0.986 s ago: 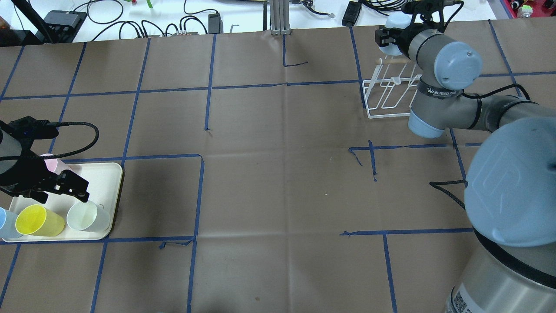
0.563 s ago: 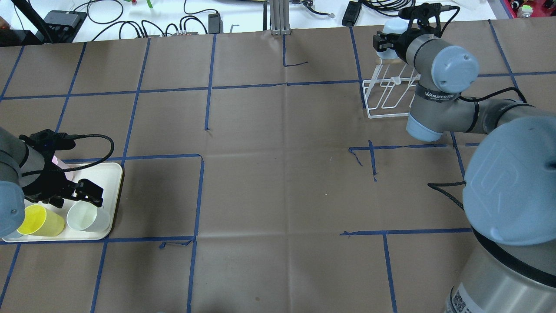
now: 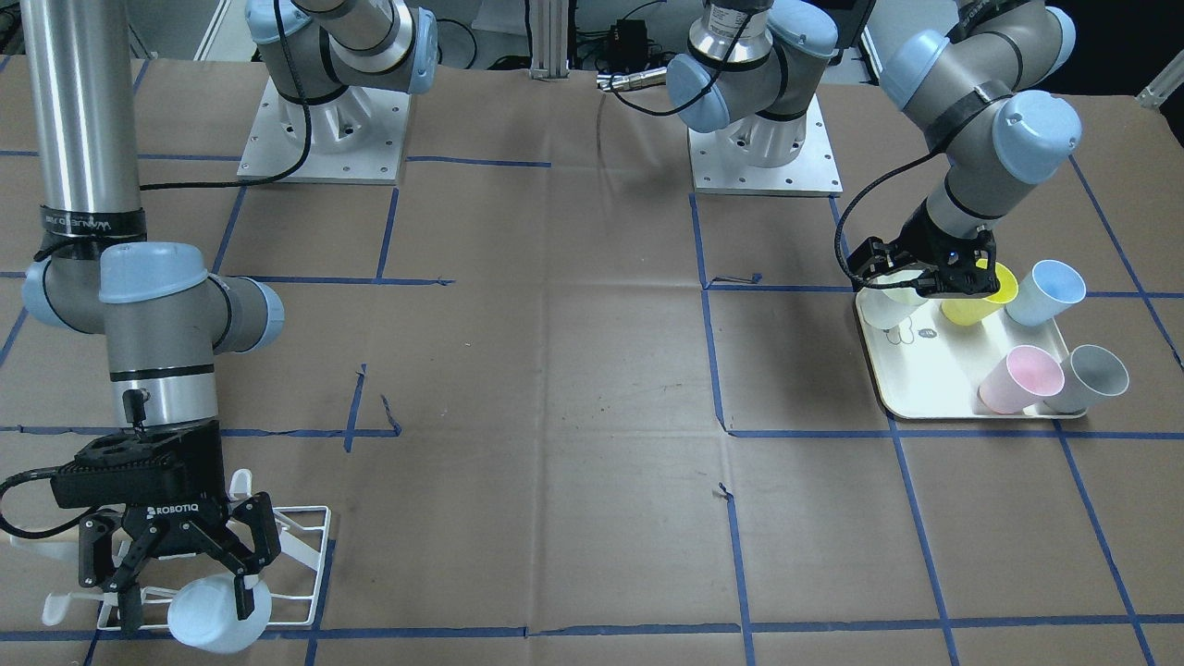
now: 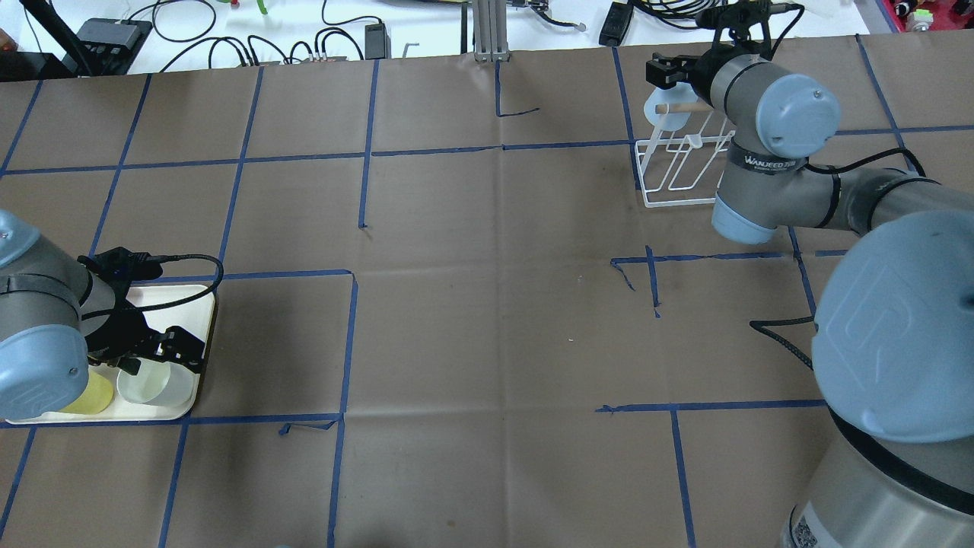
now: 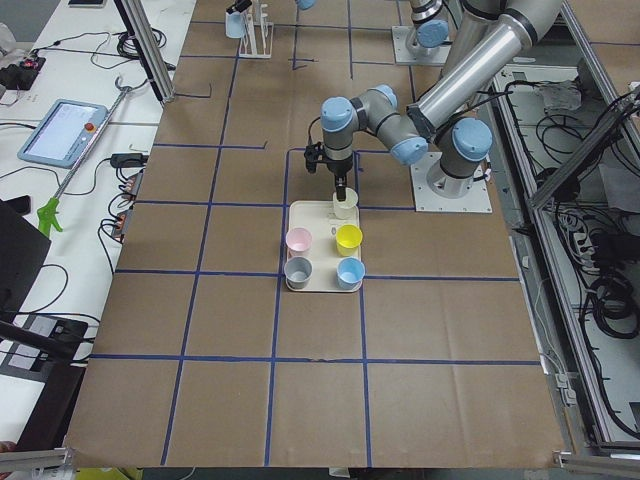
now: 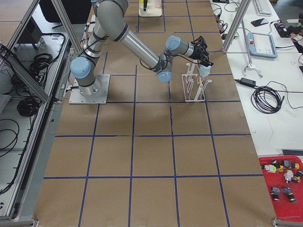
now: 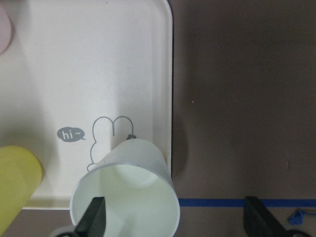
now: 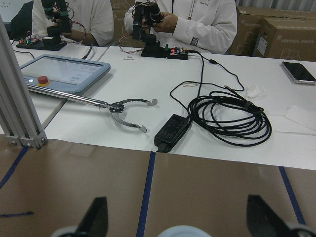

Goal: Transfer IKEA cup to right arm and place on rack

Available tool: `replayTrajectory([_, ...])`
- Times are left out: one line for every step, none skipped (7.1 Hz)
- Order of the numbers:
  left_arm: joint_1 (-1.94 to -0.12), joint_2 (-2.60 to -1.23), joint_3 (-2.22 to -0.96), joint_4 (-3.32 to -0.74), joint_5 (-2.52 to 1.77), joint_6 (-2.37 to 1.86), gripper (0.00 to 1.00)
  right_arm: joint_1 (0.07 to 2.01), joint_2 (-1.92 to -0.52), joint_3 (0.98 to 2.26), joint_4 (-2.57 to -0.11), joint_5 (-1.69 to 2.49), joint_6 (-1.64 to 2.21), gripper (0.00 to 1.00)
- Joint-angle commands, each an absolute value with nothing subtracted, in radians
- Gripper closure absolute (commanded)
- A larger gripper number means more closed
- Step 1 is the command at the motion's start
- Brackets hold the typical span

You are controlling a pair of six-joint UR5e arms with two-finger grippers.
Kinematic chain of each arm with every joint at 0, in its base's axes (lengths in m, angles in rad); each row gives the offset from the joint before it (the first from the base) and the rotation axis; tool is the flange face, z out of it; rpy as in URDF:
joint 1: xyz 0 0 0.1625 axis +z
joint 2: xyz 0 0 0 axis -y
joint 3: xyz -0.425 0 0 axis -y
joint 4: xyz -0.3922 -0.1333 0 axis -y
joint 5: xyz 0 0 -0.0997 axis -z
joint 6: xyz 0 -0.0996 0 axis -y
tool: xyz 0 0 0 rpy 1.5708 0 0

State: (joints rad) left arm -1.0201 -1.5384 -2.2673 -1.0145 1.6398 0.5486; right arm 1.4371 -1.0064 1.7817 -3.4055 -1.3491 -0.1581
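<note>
R: right gripper [image 3: 185, 610] spread wide, released, just above blue cup [image 3: 217, 612] at rack [image 4: 685, 171] end by dowel [image 4: 682, 109] | L: left gripper [image 7: 176, 219] open, one finger [image 7: 95, 217] inside white cup [image 7: 128, 197] on tray [image 7: 74, 74]; we see this only by wrist view | text: we read ROBOTIQ on right gripper, "hi~" on tray

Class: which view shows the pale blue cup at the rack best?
Exterior front-facing: the pale blue cup shows large at the rack. Overhead and exterior right show it small; the right wrist view catches only its rim.
</note>
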Motion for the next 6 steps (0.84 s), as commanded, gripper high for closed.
replayTrajectory([-1.019,-1.543,-2.278,-1.012,1.651,0.554,0.03,1.445,-1.096,1.776,-3.305,-1.345,-0.153,0.00])
replayTrajectory([-1.019,-1.543,-2.276,-1.012,1.669,0.557,0.27,1.445,-1.165,1.779,-3.201,-1.339,-0.147,0.00])
replayTrajectory([-1.019,-1.546,-2.270,-1.014,1.674,0.560,0.66,1.471,-1.231,1.785,-3.170,-1.335,-0.100,0.00])
replayTrajectory([-1.019,-1.545,-2.270,-1.022,1.680,0.557,0.93,1.524,-1.261,1.792,-3.157,-1.336,0.079,0.00])
replayTrajectory([-1.019,-1.543,-2.273,-1.023,1.690,0.555,1.00,1.587,-1.259,1.793,-3.158,-1.347,0.169,0.00])
replayTrajectory([-1.017,-1.533,-2.263,-1.026,1.692,0.557,1.00,1.638,-1.259,1.793,-3.163,-1.348,0.257,0.00])
